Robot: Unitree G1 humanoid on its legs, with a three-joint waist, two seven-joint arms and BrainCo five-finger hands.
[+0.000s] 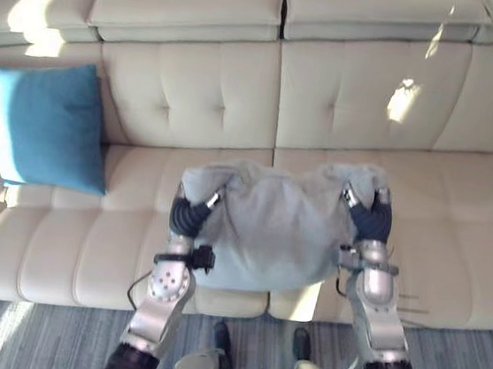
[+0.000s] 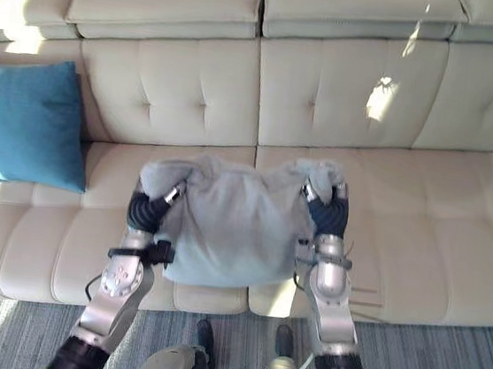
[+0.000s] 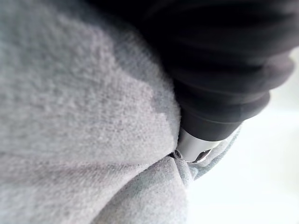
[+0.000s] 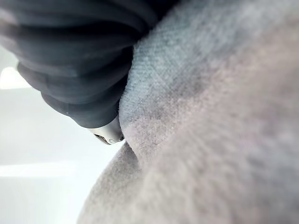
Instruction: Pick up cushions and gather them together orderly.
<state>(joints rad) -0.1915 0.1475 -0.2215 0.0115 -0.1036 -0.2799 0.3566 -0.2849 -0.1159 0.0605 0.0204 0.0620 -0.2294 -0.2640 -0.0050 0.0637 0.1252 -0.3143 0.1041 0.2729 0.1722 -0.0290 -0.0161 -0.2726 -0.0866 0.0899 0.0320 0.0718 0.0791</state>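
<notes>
A wide cream sofa (image 1: 451,261) with a tufted backrest runs across the room, and a striped grey carpet (image 1: 24,337) lies along its front edge. A soft grey cushion (image 1: 272,232) is held between the robot's two hands, at the middle of the sofa and over the front edge of the seat. Its lower edge hangs level with the seat front.

The left hand (image 1: 191,216) presses against the cushion's left side near the upper corner, and the right hand (image 1: 371,221) presses against the right side at about the same height. Both upper corners of the cushion flop over the hands. The fabric folds around each hand, and both are clenched on the cloth. From each wrist, the fuzzy grey fabric sits right against the hand's dark ribbed cover.

A blue cushion (image 1: 46,126) stands upright at the sofa's left end, leaning on the backrest, well apart from the grey one.
</notes>
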